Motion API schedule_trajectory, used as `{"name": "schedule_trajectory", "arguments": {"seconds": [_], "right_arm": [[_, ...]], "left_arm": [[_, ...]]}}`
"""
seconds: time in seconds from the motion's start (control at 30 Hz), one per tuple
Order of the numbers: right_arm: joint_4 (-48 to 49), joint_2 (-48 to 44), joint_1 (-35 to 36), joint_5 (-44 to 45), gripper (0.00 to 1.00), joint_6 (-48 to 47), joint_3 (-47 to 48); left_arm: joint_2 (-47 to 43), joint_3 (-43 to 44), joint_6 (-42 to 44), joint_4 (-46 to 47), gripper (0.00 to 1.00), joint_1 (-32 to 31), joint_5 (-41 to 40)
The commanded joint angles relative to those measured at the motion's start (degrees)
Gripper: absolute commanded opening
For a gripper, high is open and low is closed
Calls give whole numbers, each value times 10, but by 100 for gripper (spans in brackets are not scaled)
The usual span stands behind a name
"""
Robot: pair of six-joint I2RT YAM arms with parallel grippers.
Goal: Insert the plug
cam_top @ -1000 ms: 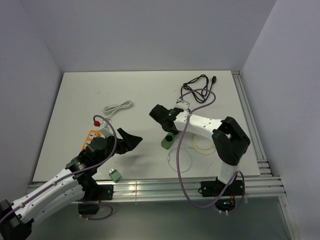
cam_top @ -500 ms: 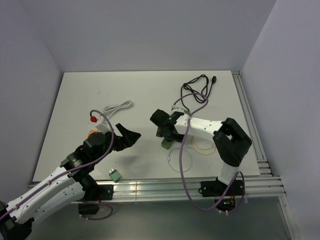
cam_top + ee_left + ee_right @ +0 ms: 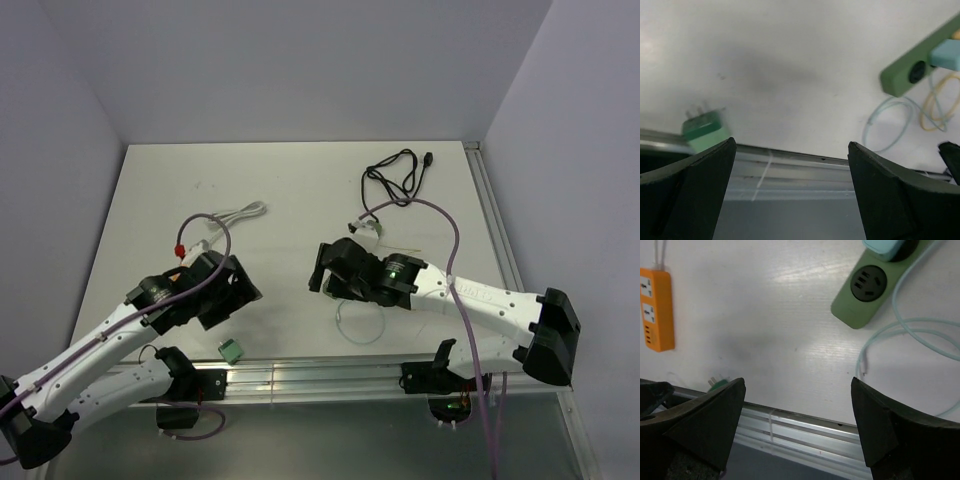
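Note:
A light blue plug (image 3: 946, 54) sits in a socket of the green power strip (image 3: 865, 295), with its top also at the upper edge of the right wrist view as the light blue plug (image 3: 885, 246). The strip's round socket beside it is free. My right gripper (image 3: 322, 272) hovers over the strip, open and holding nothing; in its own view the right gripper (image 3: 797, 425) faces the front rail. My left gripper (image 3: 235, 295) is open and empty too, and in its own view the left gripper (image 3: 790, 190) hangs near a small green plug (image 3: 705, 132).
An orange power strip (image 3: 657, 310) lies at the left. The small green plug (image 3: 231, 349) rests by the front rail. A pale cyan cable loop (image 3: 360, 320) and a yellow loop (image 3: 935, 107) lie near the green strip. A white cable (image 3: 235, 213) and a black cable (image 3: 400, 175) lie further back.
The right gripper has opened and drawn back from the green strip toward the front. The left arm has swung its gripper down toward the front rail and opened a little wider.

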Motion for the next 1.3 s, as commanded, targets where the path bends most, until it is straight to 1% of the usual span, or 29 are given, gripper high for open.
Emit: {"name": "schedule_trajectory", "arguments": {"seconds": [0.0, 0.03, 0.1, 0.23, 0.37, 0.4, 0.5, 0.7, 0.77, 0.9, 1.03, 1.17, 1.27], "right_arm": [[32, -42, 8, 1, 92, 20, -45], [34, -50, 10, 2, 92, 26, -52], [43, -70, 12, 3, 91, 30, -69], [46, -93, 24, 8, 91, 33, -86], [43, -116, 27, 14, 90, 38, -102], [43, -121, 27, 14, 90, 40, -103], [47, -141, 30, 17, 90, 46, -118], [44, -171, 33, 22, 89, 60, -143], [44, -179, 34, 22, 89, 62, -149], [42, -182, 34, 23, 89, 66, -150], [43, -178, 35, 25, 89, 66, -144], [46, -169, 36, 27, 89, 62, -138], [45, -164, 37, 29, 89, 63, -138]], "left_arm": [[-10, 16, -123, -149, 99, 0, -17], [-12, 12, -147, -185, 99, -1, -27], [-14, 7, -189, -201, 100, -1, -35], [8, -8, -211, -208, 99, -1, -36], [47, -51, -223, -186, 99, -1, -7], [51, -73, -222, -176, 100, 0, -5], [61, -104, -224, -144, 99, 0, 8], [81, -111, -226, -122, 94, -1, 4], [85, -111, -225, -113, 90, -1, 3], [90, -111, -224, -113, 77, -1, 7], [105, -107, -218, -115, 78, -1, 8], [157, -95, -196, -115, 78, -1, 10], [179, -88, -187, -112, 77, -1, 10]]}}
